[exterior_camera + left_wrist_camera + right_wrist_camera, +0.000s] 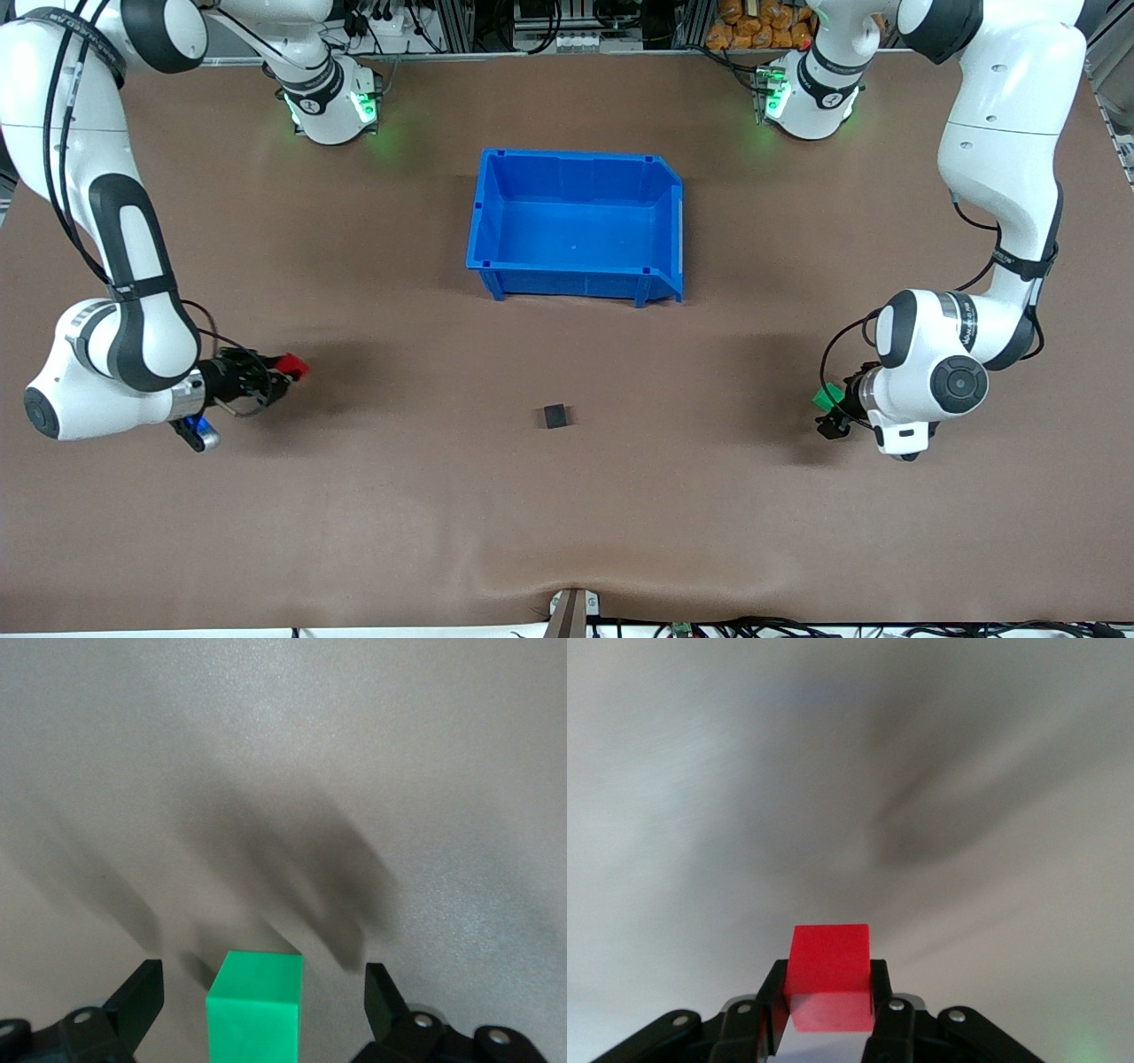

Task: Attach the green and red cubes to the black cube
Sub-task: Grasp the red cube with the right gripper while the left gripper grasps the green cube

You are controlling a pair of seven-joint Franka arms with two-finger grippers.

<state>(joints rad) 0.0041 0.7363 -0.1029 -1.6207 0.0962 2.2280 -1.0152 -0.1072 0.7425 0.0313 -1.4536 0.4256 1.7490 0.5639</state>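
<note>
Gripping red cube [830, 974], right tool [829, 997]

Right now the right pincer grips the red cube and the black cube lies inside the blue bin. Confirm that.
Not quite. The front view shows the black cube on the bare table, nearer to the camera than the blue bin, not inside it. The right pincer does grip the red cube.

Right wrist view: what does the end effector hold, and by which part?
The right end effector holds the red cube, with its fingers pressed on two opposite side faces.
</note>
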